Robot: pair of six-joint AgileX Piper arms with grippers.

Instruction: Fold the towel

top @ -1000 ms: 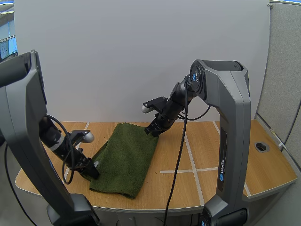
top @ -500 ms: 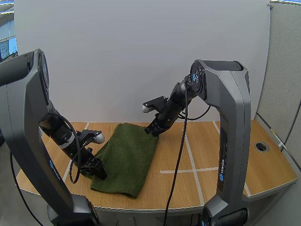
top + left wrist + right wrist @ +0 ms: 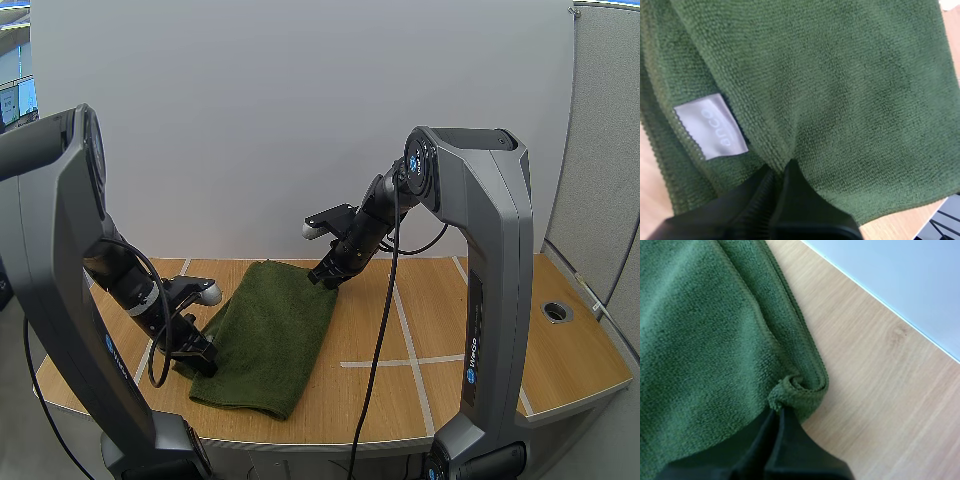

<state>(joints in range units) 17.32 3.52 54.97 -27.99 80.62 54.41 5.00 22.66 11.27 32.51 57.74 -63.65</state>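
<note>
1. The left gripper (image 3: 203, 362) is closed on the near left edge of the dark green towel (image 3: 275, 335), with a fold of cloth gathered between its tips.
2. Just beside those tips, a white label (image 3: 711, 126) (faint lettering on it) lies flat by the towel's hem.
3. The towel lies spread between the two grippers on the wooden surface (image 3: 480, 330).
4. The right gripper (image 3: 325, 280) pinches the towel's far right corner. The hem is bunched at its tips, and bare surface lies just beyond.
</note>
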